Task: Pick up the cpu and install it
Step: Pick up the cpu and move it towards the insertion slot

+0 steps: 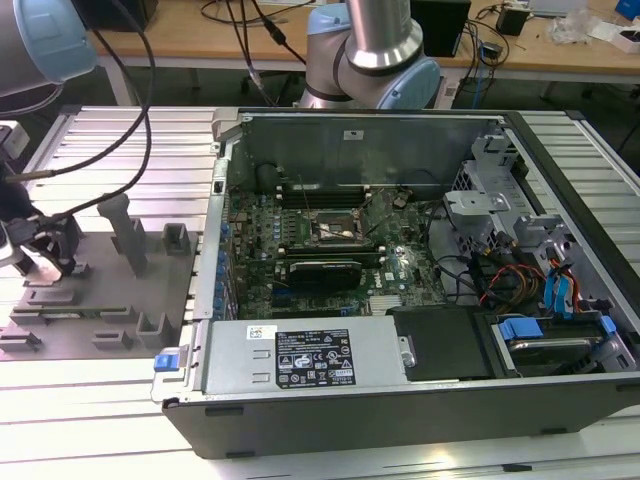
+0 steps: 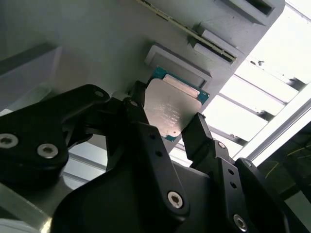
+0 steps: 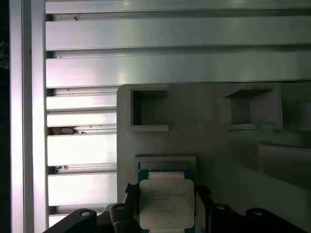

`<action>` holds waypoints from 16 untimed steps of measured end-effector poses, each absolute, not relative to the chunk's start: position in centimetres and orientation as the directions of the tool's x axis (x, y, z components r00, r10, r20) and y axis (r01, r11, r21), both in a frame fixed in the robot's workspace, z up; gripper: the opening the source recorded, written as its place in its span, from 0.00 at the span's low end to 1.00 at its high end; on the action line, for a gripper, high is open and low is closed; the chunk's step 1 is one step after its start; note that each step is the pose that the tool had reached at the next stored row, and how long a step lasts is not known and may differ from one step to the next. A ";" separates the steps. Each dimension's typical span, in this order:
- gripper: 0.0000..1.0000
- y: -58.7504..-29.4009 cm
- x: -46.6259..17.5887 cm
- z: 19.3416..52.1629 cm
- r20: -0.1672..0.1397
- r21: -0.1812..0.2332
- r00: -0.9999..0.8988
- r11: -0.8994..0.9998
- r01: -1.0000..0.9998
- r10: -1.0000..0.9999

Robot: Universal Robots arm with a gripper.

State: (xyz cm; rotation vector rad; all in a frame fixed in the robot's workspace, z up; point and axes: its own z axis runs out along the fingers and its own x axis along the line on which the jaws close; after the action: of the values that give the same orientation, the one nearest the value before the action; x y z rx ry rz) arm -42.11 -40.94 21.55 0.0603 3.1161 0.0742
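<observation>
The cpu (image 2: pixel 172 107) is a small square chip with a silvery top and a green rim. It lies at a shallow pocket of the grey fixture plate (image 3: pixel 204 141). My gripper (image 2: pixel 170 121) straddles it, its black fingers (image 2: pixel 146 131) pressed against two opposite edges of the cpu (image 3: pixel 165 204). In the exterior view my gripper (image 1: pixel 48 255) hangs low over the fixture plate (image 1: pixel 100 300) at the exterior view's left. The open computer case (image 1: pixel 400 400) lies at the middle, with the square socket (image 1: pixel 338 228) on its motherboard.
Upright grey posts and blocks (image 1: pixel 130 235) rise from the fixture plate near my gripper. The arm's cable (image 1: pixel 140 120) loops above them. The ribbed metal table (image 1: pixel 130 140) runs under everything. Drive cages and wiring (image 1: pixel 530 260) fill the case's right side.
</observation>
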 end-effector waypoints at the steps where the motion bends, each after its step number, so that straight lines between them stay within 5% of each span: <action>1: 0.55 -40.9 -42.1 21.7 -0.023 0.048 -0.999 0.998 0.038 0.039; 16: 0.55 -40.8 -42.1 24.2 -0.023 0.048 -0.999 0.998 0.038 0.039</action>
State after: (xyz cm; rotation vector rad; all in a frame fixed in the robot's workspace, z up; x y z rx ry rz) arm -42.11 -40.84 24.23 0.0603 3.1161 0.0742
